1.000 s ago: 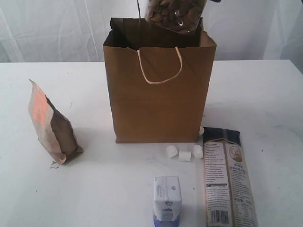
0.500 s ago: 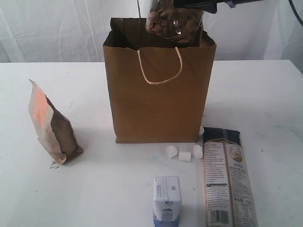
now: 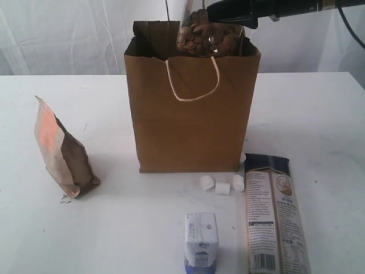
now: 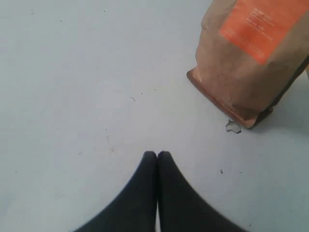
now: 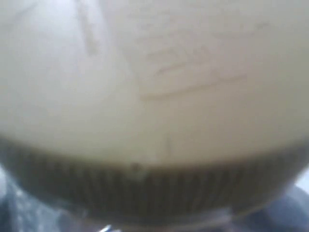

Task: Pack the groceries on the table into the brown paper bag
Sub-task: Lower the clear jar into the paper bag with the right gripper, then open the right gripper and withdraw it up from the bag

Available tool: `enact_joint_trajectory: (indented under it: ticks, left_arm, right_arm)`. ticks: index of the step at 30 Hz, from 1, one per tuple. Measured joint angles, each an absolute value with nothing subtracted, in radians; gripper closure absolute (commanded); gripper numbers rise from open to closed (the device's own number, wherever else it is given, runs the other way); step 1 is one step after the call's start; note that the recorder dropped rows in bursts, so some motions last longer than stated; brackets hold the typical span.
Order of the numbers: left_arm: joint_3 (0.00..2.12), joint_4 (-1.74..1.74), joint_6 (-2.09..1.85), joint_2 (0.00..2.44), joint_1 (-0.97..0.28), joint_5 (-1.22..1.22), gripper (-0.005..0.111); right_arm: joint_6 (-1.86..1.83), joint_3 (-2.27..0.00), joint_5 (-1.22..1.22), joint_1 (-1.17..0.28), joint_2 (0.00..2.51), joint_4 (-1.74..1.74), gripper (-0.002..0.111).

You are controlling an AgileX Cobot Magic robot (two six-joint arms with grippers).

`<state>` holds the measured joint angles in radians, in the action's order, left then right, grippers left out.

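The brown paper bag stands upright at the middle of the table. My right gripper reaches in from the upper right and is shut on the clear jar full of nuts, whose lower part is inside the bag's mouth. The jar's gold lid fills the right wrist view, blurred. My left gripper hangs shut and empty over bare table, a little way from the brown-orange pouch. That pouch stands left of the bag.
In front of the bag lie small white marshmallows. A white-blue carton stands at the front edge, with a long dark-topped packet flat to its right. A white curtain hangs behind the table.
The right gripper has come down with the jar, so the jar now sits lower in the bag's mouth. The left gripper has not moved.
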<state>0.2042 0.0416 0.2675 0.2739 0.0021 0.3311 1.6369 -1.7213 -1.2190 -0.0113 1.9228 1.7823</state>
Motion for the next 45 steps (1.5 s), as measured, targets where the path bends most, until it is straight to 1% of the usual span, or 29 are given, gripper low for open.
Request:
enact_joint_trajectory:
  ticks: [1, 2, 3, 7, 9, 23, 25, 28, 29, 45]
  left_arm:
    - [0.204, 0.042, 0.268, 0.274, 0.002, 0.331, 0.107]
    - [0.204, 0.042, 0.268, 0.274, 0.002, 0.331, 0.107]
    - [0.204, 0.042, 0.268, 0.274, 0.002, 0.331, 0.107]
    - [0.204, 0.042, 0.268, 0.274, 0.002, 0.331, 0.107]
    - [0.204, 0.042, 0.268, 0.274, 0.002, 0.331, 0.107]
    - [0.204, 0.042, 0.268, 0.274, 0.002, 0.331, 0.107]
    - [0.204, 0.042, 0.268, 0.274, 0.002, 0.331, 0.107]
    - [0.204, 0.042, 0.268, 0.274, 0.002, 0.331, 0.107]
    - [0.204, 0.042, 0.268, 0.274, 0.002, 0.331, 0.107]
    - [0.204, 0.042, 0.268, 0.274, 0.002, 0.329, 0.107]
  right_arm:
    - [1.635, -1.721, -1.219, -0.011, 1.923, 1.782, 0.074]
    - [1.631, -1.721, -1.219, -0.011, 1.923, 1.782, 0.067]
    - [1.631, -1.721, -1.219, -0.011, 1.923, 1.782, 0.055]
    - [1.627, -1.721, -1.219, -0.011, 1.923, 1.782, 0.037]
    - [1.627, -1.721, -1.219, -0.011, 1.923, 1.782, 0.034]
    - [1.668, -1.721, -1.219, -0.011, 1.923, 1.782, 0.033]
    - [1.672, -1.721, -1.219, -0.011, 1.923, 1.782, 0.025]
    - [1.681, -1.721, -1.219, -0.011, 1.923, 1.782, 0.005]
    - [1.683, -1.721, -1.219, -0.011, 1.923, 1.782, 0.003]
    - [1.694, -1.721, -1.217, -0.011, 1.921, 1.756, 0.003]
